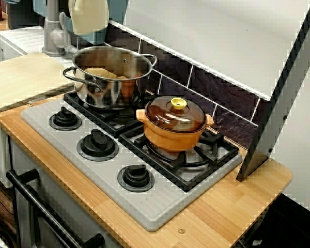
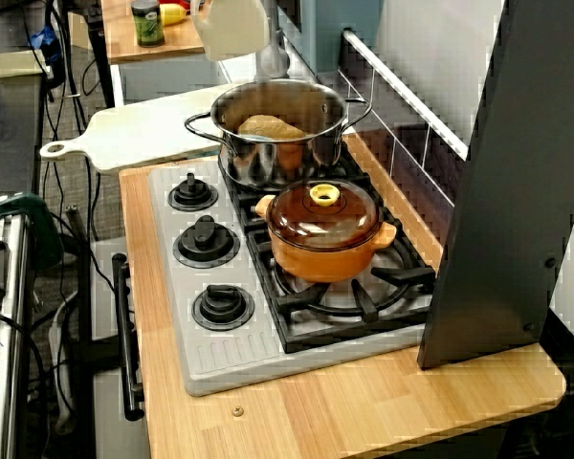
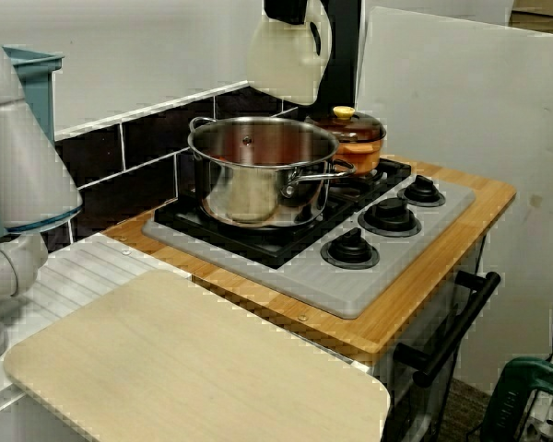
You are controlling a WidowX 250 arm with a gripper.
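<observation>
1. Steel pot (image 1: 111,88) stands uncovered on the black grate of a grey gas hob (image 1: 160,206), on the burner at the end nearest a pale cutting board (image 1: 20,77).
2. A tan, rounded piece of food (image 2: 268,127) lies inside the pot against its wall; what kind of food it is cannot be made out.
3. The gripper (image 1: 90,15), holding a cream jug, hangs above the pot's far rim and is apart from the steel. The fingers cannot be made out, so it cannot be told whether the gripper is open or closed.
4. An orange casserole (image 1: 173,137) sits just beside the pot on the neighbouring burner, under a brown glass lid (image 1: 168,116) topped with a yellow knob (image 1: 179,103).
5. Three black control knobs (image 1: 97,144) line the hob's front edge. The hob rests on a wooden table (image 1: 232,206), with dark tiles (image 1: 217,93) along the wall behind.
</observation>
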